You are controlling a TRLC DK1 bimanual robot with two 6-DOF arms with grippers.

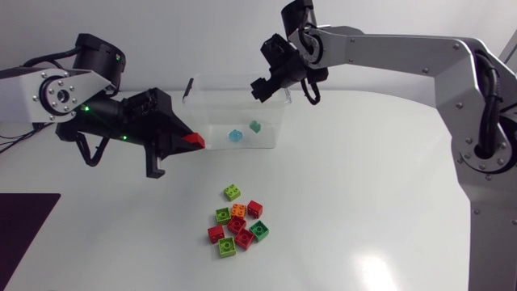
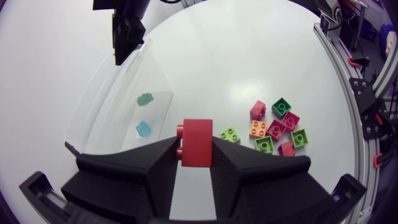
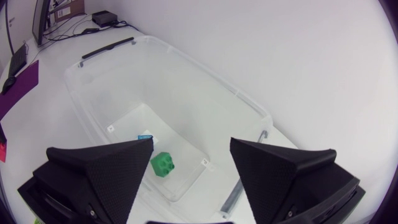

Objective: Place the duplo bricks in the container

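Left end effector is clenched on one red brick, held right at the fingertips. In the head view the brick sits at the near left corner of the container, close against the wall. It looks to be beside the opening rather than over it, though its height relative to the rim can't be judged.

Right end effector is released and empty, fingers spread wide, hanging over the far side of the container. Inside are a blue brick and a green brick. The rest are in a pile on the bench, well apart from the container.

Risks:
- Letting go here would likely drop the brick on the bench or bounce it off the rim, since it seems short of the opening.
- The hold is at the tips only. One finger appears to bear on the studs, so a bump against the wall could twist the brick or let it slip out.
- The container is light and clear, so a finger pushing its wall could shove it along the bench.
- The right arm sits over the opening, and moving the left in deep risks contact between the two.

Red brick orientation, from the left wrist view:
- The long axis runs along the fingers, pointing ahead.
- The studs face sideways toward the finger on the container's side, not up.
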